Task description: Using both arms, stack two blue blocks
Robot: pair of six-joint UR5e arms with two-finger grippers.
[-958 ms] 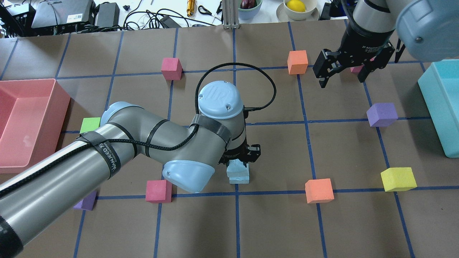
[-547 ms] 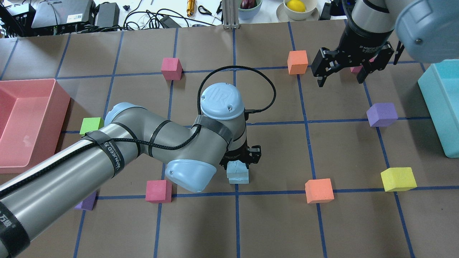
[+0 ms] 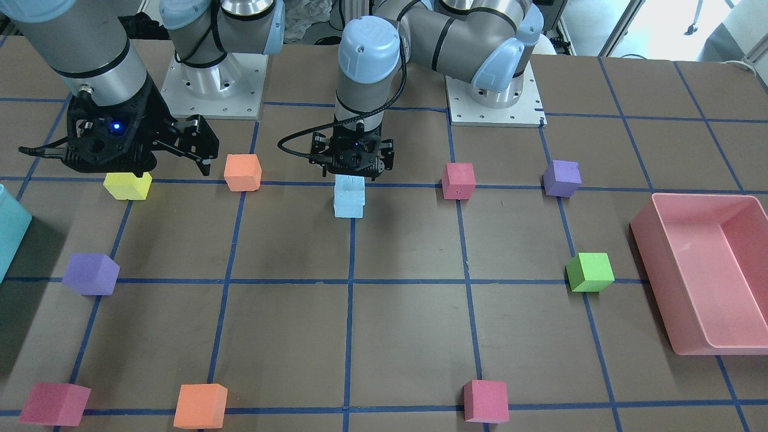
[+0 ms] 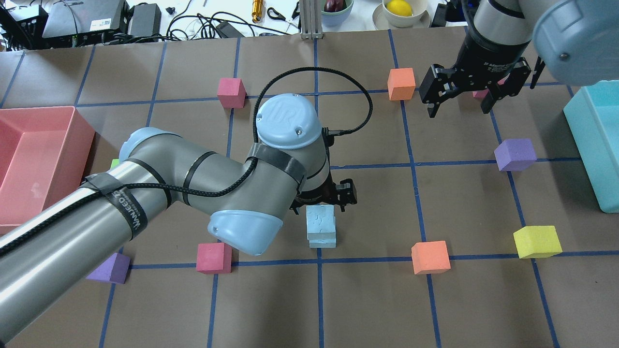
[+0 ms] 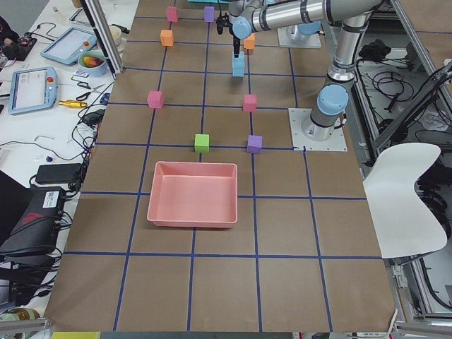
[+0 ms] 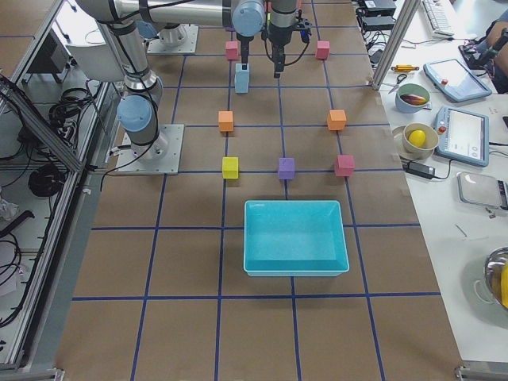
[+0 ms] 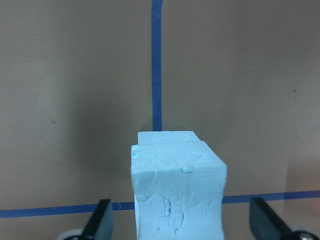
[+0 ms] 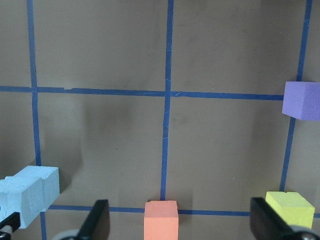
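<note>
Stack built — top block [image 4: 320,220] on bottom block [image 4: 322,242] | left gripper [image 3: 353,169] spread, clear above | right gripper [image 4: 458,107] spread, empty — only retreat remains

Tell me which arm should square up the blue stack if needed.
Left. Its gripper hangs open just above the stack, fingers clear above the top block, which looks slightly offset on the lower block. The right gripper is open too, but far off to the side.
</note>
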